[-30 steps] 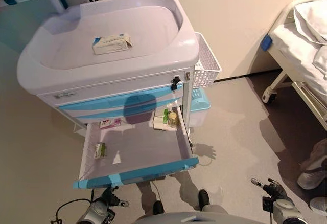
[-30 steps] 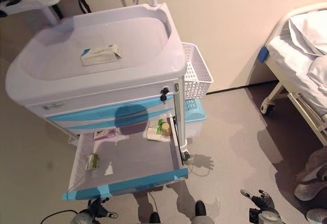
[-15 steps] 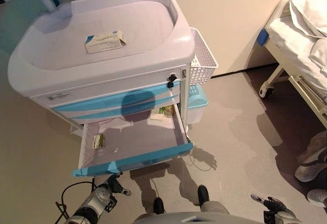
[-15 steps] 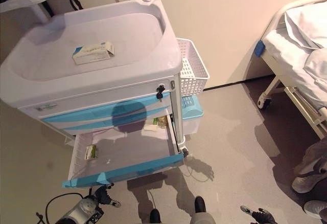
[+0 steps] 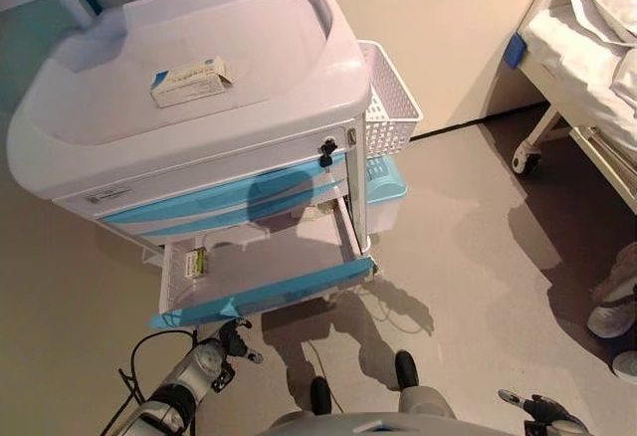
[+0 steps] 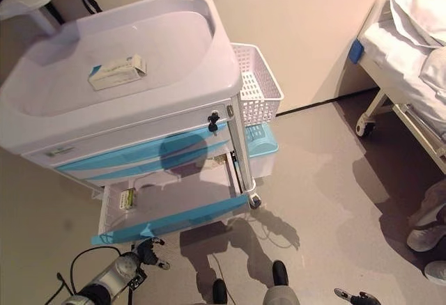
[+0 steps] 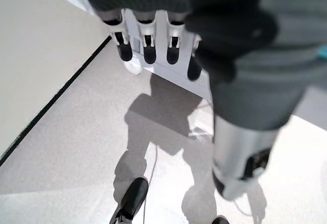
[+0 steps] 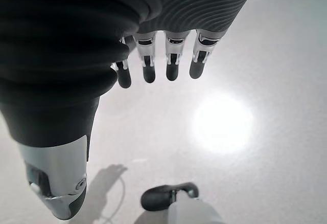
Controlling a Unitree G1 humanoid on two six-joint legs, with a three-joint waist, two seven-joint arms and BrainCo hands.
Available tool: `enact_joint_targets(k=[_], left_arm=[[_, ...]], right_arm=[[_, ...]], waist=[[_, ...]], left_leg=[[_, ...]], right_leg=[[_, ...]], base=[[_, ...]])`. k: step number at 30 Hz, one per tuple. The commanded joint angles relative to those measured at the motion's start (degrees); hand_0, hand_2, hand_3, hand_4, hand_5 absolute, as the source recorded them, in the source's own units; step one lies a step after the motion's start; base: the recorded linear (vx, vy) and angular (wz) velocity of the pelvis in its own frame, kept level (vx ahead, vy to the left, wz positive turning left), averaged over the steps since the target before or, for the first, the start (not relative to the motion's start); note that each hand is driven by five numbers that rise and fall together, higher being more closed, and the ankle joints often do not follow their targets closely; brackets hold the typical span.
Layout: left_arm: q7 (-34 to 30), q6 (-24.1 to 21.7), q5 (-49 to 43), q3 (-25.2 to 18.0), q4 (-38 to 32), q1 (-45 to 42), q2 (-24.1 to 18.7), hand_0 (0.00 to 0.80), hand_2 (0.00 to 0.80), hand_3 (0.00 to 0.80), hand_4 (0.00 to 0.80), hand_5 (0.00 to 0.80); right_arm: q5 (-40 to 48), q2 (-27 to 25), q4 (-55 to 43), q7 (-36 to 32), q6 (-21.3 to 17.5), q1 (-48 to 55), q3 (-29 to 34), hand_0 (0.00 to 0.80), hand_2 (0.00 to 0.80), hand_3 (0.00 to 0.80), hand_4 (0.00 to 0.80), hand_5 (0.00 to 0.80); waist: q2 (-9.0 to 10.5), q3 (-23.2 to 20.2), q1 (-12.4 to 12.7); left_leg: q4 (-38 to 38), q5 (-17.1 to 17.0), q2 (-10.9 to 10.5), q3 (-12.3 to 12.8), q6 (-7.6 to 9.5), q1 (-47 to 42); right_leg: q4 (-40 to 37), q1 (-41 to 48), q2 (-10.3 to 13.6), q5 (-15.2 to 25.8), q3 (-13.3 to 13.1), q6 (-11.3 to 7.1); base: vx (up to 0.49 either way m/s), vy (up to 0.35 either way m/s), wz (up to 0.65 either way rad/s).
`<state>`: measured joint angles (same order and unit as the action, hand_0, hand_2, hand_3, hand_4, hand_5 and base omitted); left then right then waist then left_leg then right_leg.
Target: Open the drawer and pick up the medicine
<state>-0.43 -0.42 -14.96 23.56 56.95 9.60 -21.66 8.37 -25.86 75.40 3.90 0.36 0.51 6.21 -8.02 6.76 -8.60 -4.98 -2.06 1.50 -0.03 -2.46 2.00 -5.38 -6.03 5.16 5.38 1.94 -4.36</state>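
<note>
A white and blue medicine box [image 5: 189, 81] lies on the top tray of the white cart [image 5: 299, 108]. The cart's lowest drawer [image 5: 264, 295], with a blue front, stands pulled out. A small green-labelled medicine pack [image 5: 197, 262] lies at its left side. My left hand [image 5: 231, 341] is low, just below and in front of the drawer's left end, touching it and pushing the drawer in. Its fingers [image 7: 148, 50] are straight and hold nothing. My right hand [image 5: 532, 408] hangs low at the far right, away from the cart. Its fingers [image 8: 171, 63] are straight and hold nothing.
A white wire basket [image 5: 388, 108] hangs on the cart's right side, with a blue bin [image 5: 383, 182] under it. A hospital bed [image 5: 587, 78] stands at the right. A person's shoes [image 5: 617, 312] show at the right edge. A wall is behind the cart.
The whole view has shifted, so the camera has moved. My left hand has come up closer to the drawer's front. Less of the drawer's inside shows, and the items at its back right are hidden.
</note>
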Motion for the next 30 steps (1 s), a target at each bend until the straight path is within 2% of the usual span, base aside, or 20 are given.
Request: enact_joint_targets(k=[1, 7, 14, 21, 25, 30], left_arm=[[1.71, -1.05, -0.10, -1.98, -0.30, 7.05, -4.11, 0.000, 0.000, 0.000, 0.000, 0.000], [2.39, -1.04, 0.48, -1.49, -0.15, 9.94, -4.85, 0.000, 0.000, 0.000, 0.000, 0.000], [3.00, -1.17, 1.14, -0.99, -0.43, 14.46, -7.95, 0.000, 0.000, 0.000, 0.000, 0.000], [3.94, -1.08, 2.34, -0.56, -0.70, 19.62, -11.56, 0.000, 0.000, 0.000, 0.000, 0.000], [4.96, -1.09, 3.29, -0.27, -1.12, 23.47, -13.72, 0.000, 0.000, 0.000, 0.000, 0.000], [5.42, -1.18, 3.54, 0.28, -1.08, 25.83, -15.84, 0.000, 0.000, 0.000, 0.000, 0.000]], right_arm=[[-1.58, -0.55, 2.31, 0.02, 0.13, -1.42, -1.76, 0.000, 0.000, 0.000, 0.000, 0.000], [-1.44, -0.74, 1.97, 0.29, 0.03, -2.02, -2.16, 0.000, 0.000, 0.000, 0.000, 0.000], [-0.82, -1.07, 1.41, 0.16, -0.18, -2.57, -2.76, 0.000, 0.000, 0.000, 0.000, 0.000], [0.34, -0.69, 0.55, 0.09, -0.66, -3.40, -3.82, 0.000, 0.000, 0.000, 0.000, 0.000], [1.05, -0.74, 0.03, 0.22, -1.18, -4.33, -4.74, 0.000, 0.000, 0.000, 0.000, 0.000], [1.28, -0.34, -0.34, 0.18, -1.41, -4.87, -5.62, 0.000, 0.000, 0.000, 0.000, 0.000]], waist=[[3.33, 0.89, -1.09], [3.15, 2.20, -1.80], [3.73, 4.00, -2.64], [5.09, 6.11, -3.08], [6.55, 7.56, -3.58], [7.60, 7.83, -3.79]], left_leg=[[0.77, 1.24, -3.36, -0.53, 1.54, 1.93], [0.83, 1.10, -3.52, 0.08, 1.56, 3.10], [1.88, 1.48, -3.66, 1.29, 1.78, 4.83], [5.78, 2.49, -3.68, 1.85, 2.17, 8.72], [10.29, 3.98, -3.68, 2.50, 2.43, 12.61], [12.37, 4.47, -3.58, 2.93, 2.49, 15.53]], right_leg=[[3.48, -1.60, 1.64, -1.33, 0.33, -3.65], [4.08, -3.44, 1.75, -1.06, -0.56, -3.68], [4.58, -5.80, 1.70, -0.44, -2.03, -3.72], [6.56, -9.16, 1.57, -0.36, -3.52, -3.38], [7.97, -12.00, 1.45, 0.06, -4.75, -3.13], [8.71, -14.26, 0.94, 0.53, -5.50, -2.99]], base=[[-0.030, 0.037, -0.04], [-0.023, 0.023, -0.09], [-0.027, 0.018, -0.10], [-0.043, -0.003, -0.09], [-0.069, -0.006, -0.13], [-0.047, -0.016, -0.02]])
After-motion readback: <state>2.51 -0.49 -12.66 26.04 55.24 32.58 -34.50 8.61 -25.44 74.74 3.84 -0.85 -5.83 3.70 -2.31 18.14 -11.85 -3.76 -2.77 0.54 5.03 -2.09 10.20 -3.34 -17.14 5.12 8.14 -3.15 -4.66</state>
